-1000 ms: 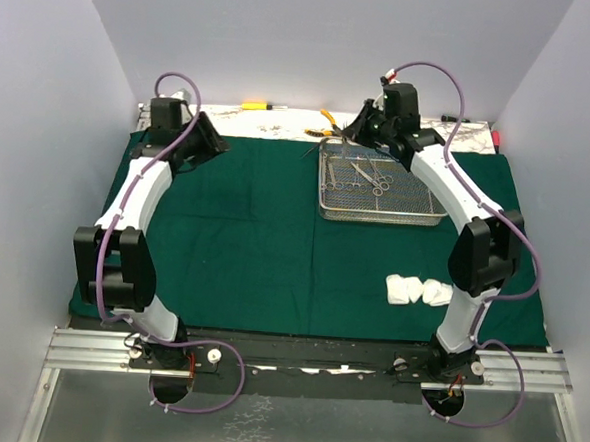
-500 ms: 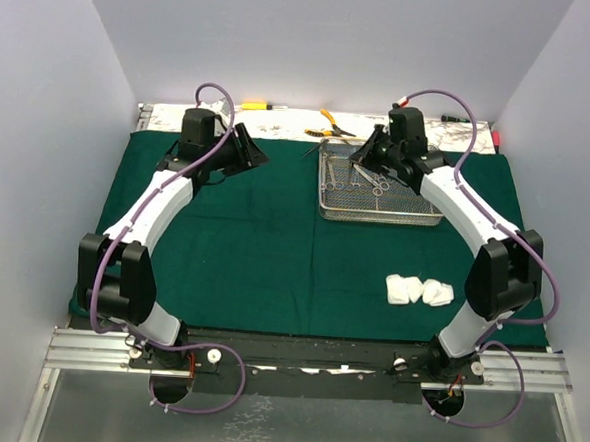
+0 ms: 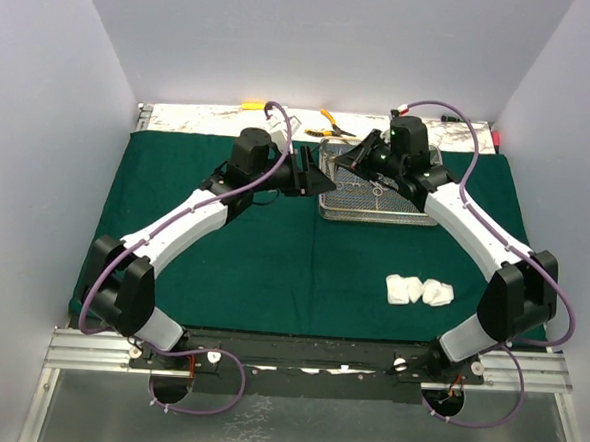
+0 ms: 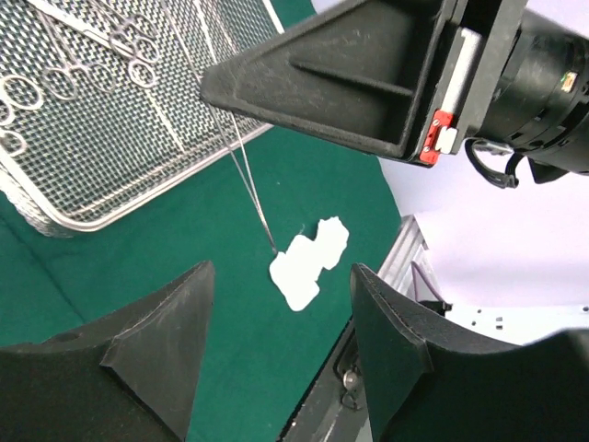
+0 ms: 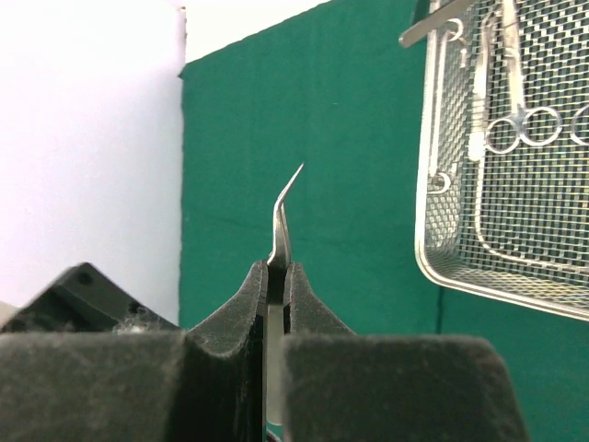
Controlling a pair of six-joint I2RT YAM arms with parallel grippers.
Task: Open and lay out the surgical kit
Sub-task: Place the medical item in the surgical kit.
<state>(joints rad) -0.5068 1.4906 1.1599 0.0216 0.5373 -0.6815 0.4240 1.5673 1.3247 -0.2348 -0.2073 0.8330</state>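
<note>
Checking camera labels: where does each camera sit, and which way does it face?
Top external: above, behind the bases, looking down on the green cloth; the left arm and right arm show.
Left wrist: past the open left gripper toward gauze.
Right wrist: along the right gripper, shut on tweezers.
All share the mesh tray.

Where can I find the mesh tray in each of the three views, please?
Top view: tray on the far side, right of centre.
Left wrist: upper left corner.
Right wrist: upper right.
Shared landmark: the green cloth lying under the tray in all three.
</note>
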